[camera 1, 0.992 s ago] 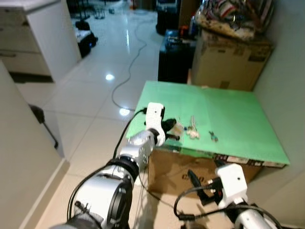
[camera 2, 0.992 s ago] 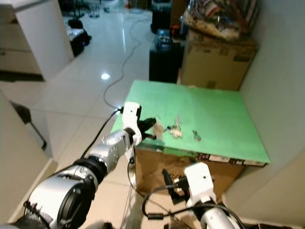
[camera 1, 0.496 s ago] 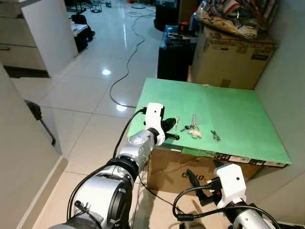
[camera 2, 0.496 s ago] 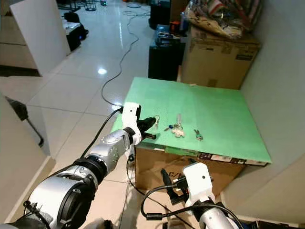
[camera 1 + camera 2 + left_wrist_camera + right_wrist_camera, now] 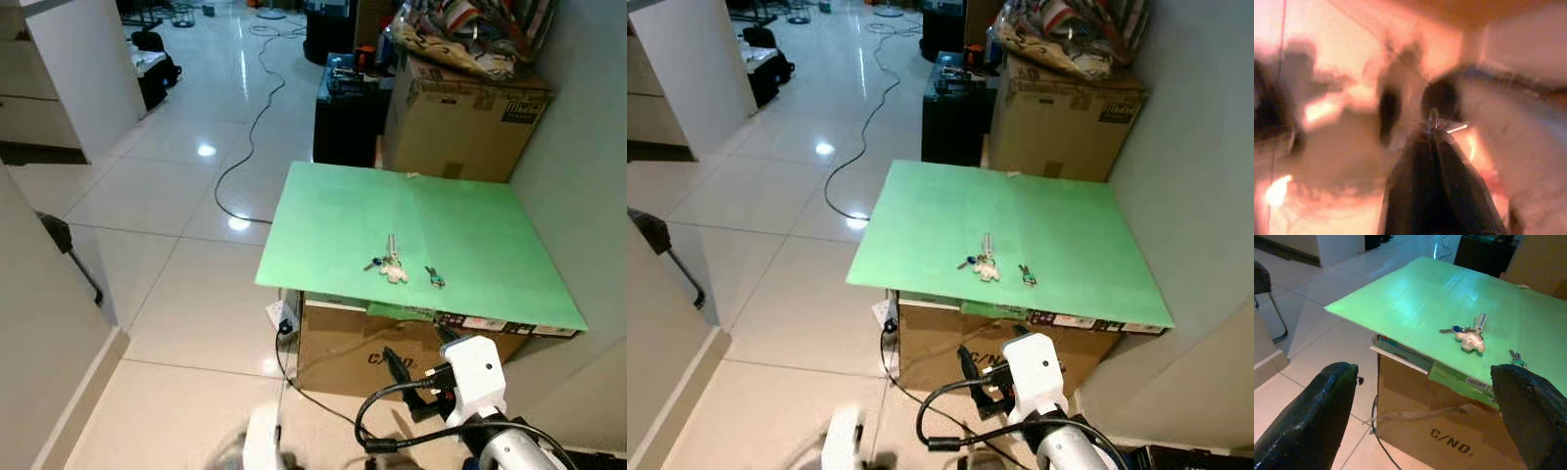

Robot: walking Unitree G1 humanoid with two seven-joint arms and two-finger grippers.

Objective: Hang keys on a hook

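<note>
A bunch of keys with a pale charm (image 5: pixel 391 267) lies near the front edge of the green board (image 5: pixel 333 211), and a small separate key (image 5: pixel 434 278) lies just to its right. My left arm is a low white blur (image 5: pixel 258 446) near the floor. In the left wrist view my left gripper (image 5: pixel 1433 133) is shut, with a small metal ring (image 5: pixel 1434 117) pinched at its tips. My right gripper (image 5: pixel 1425 374) is held open higher than the board, short of its front edge, in front of the box, and also appears from the head camera (image 5: pixel 411 382). The right wrist view looks down at the keys (image 5: pixel 1467 337).
The board rests on a brown cardboard box (image 5: pixel 343 348). Behind it stand a black case (image 5: pixel 348 103) and a large carton (image 5: pixel 460 117) piled with cloth. A cable (image 5: pixel 250 127) trails over the glossy tiled floor. A white cabinet (image 5: pixel 69 69) is far left, a wall (image 5: pixel 588 176) on the right.
My left arm has pulled back from the keys on the board and dropped low towards the floor. The key bunch stays on the board. The right arm has hardly moved.
</note>
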